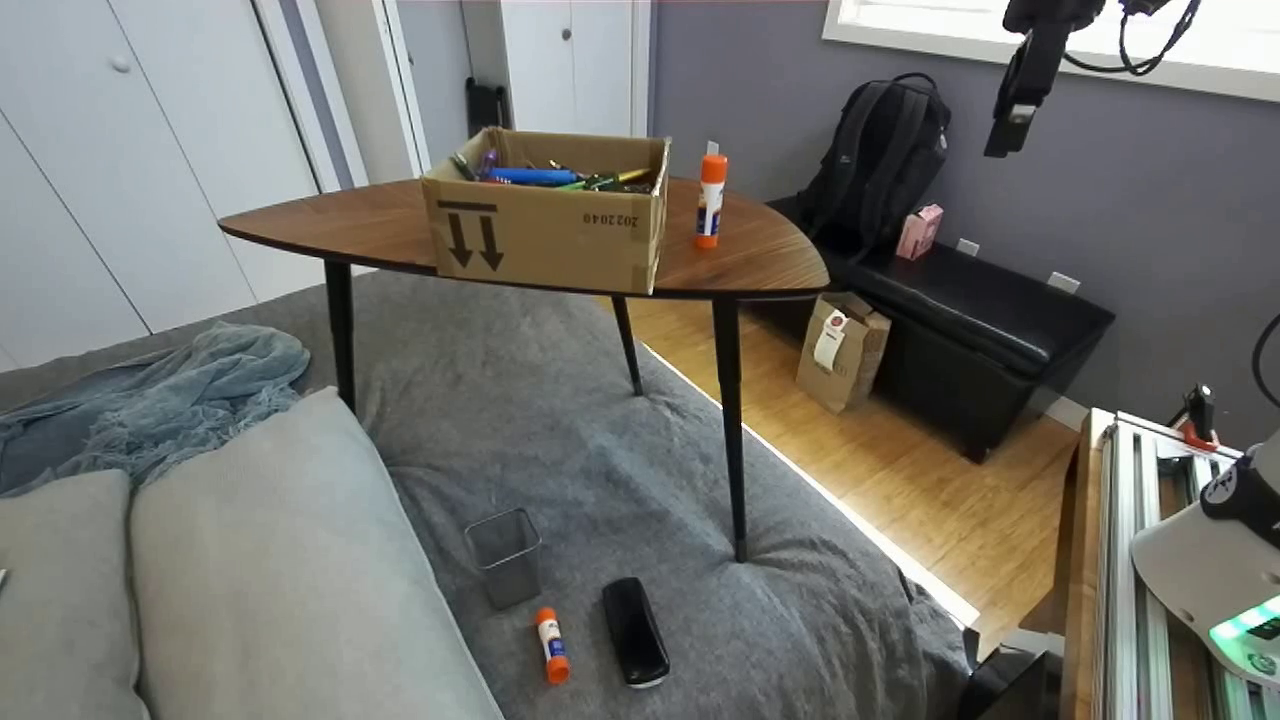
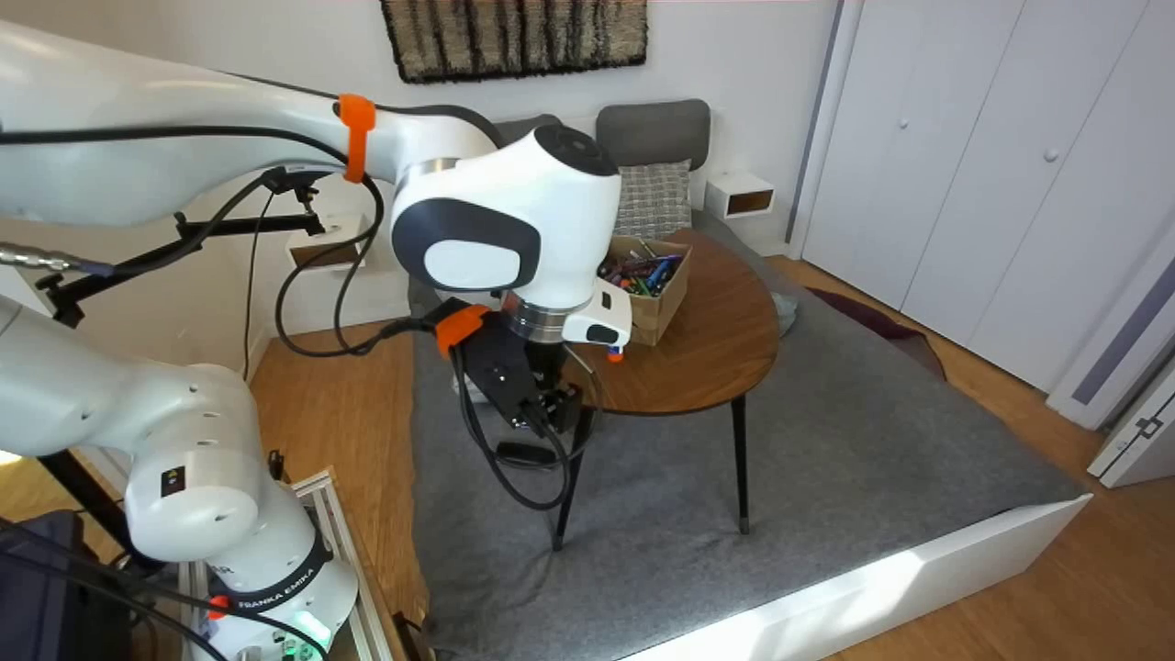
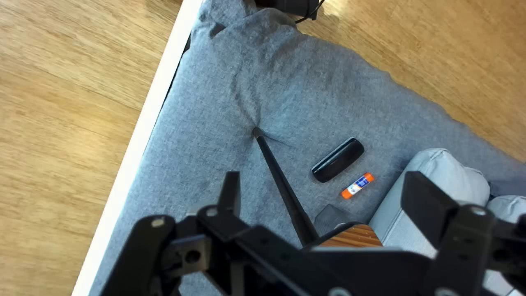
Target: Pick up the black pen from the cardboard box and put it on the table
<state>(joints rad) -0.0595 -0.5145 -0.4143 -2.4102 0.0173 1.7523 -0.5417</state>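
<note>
The cardboard box [image 1: 545,240] sits on the table [image 1: 370,218] with its long printed side facing outward in an exterior view. It also shows in an exterior view [image 2: 659,314], partly behind the arm, on the brown tabletop [image 2: 725,317]. Several pens and markers lie in it; I cannot pick out the black pen among them. In the wrist view only a corner of the table [image 3: 354,237] shows, and the box is out of view. My gripper [image 3: 322,181] is open and empty, its fingers wide apart. It hangs high and away from the box in an exterior view [image 1: 1012,135].
A glue stick [image 1: 709,205] stands upright on the table beside the box. Below on the grey bed lie a black case [image 3: 337,159], another glue stick [image 3: 357,186] and a mesh cup [image 1: 505,565]. A thin table leg [image 3: 283,185] and a pillow [image 1: 270,530] also show.
</note>
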